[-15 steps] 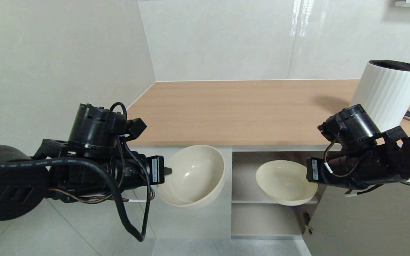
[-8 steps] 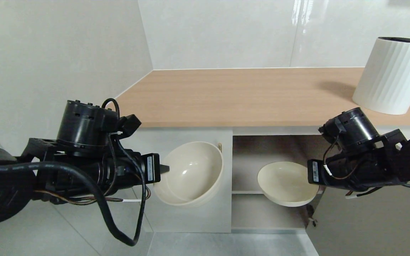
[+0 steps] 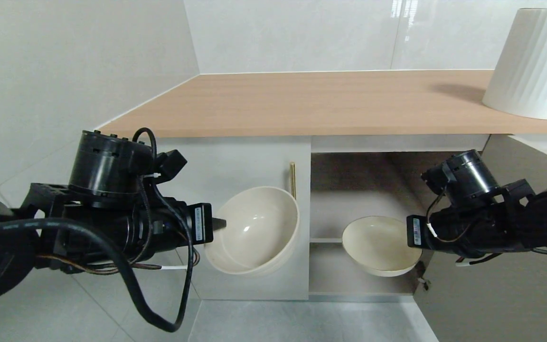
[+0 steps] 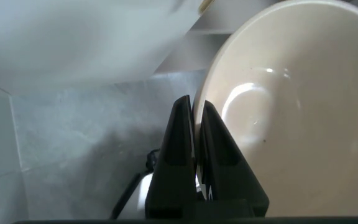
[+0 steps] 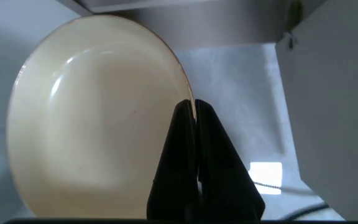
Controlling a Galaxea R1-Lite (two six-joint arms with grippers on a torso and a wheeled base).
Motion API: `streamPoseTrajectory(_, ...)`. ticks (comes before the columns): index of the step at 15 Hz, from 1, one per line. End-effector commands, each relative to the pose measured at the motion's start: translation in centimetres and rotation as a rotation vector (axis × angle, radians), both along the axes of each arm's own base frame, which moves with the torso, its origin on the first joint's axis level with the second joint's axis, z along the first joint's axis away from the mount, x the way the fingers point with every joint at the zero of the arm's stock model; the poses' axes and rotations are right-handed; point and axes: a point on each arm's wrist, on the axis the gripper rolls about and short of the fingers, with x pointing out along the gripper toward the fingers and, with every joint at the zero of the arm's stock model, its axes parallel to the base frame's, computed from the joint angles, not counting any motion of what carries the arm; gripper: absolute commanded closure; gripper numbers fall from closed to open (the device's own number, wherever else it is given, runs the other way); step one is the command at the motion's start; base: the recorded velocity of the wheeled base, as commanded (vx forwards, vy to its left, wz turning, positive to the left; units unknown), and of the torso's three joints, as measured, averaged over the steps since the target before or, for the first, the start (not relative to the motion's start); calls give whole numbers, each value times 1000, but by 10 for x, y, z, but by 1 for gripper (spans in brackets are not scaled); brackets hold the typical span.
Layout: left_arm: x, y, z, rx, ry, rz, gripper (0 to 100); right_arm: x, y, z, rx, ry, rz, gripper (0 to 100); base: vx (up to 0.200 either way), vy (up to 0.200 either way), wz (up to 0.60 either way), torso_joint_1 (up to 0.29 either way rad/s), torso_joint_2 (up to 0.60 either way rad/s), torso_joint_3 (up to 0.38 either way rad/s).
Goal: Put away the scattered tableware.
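Observation:
My left gripper (image 3: 217, 223) is shut on the rim of a large cream bowl (image 3: 254, 232), held tilted in front of the closed left cabinet door (image 3: 249, 161). The left wrist view shows its fingers (image 4: 180, 124) pinching that bowl's rim (image 4: 291, 106). At the open cabinet compartment (image 3: 359, 190) my right gripper (image 3: 411, 230) is shut on the rim of a smaller cream bowl (image 3: 378, 244), held level with the inner shelf (image 3: 323, 240). In the right wrist view the smaller bowl (image 5: 98, 118) fills the space to the left of the fingers (image 5: 184, 124).
A wooden countertop (image 3: 311, 102) runs above the cabinet, with a white ribbed container (image 3: 532, 61) at its right end. A brass handle (image 3: 293, 178) sits on the closed door. The open right door (image 3: 496, 294) stands beside my right arm. Tiled wall on the left, grey floor (image 3: 302, 323) below.
The head camera has dropped, so the counter and container shifted up and more of the cabinet front and its handle shows. Both grippers keep hold of their bowls.

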Motion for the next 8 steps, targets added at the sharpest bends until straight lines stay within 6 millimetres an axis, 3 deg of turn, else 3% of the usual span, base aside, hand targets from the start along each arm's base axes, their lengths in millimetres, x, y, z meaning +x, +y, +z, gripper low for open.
streamPoseTrajectory(1,4,-2,-5,9,18,-1,100,4,2,-9,-11,19,2,100,0,0,0,-76,232,129)
streamPoseTrajectory(5,10,-5,-1,4,1,-4,100,17,9,-31,-41,49,20,100,0,0,0,-17,56,34)
streamPoseTrajectory(8,12,-6,0,3,-4,-4,100,40,20,-65,-72,39,1,100,0,0,0,0,0,0)
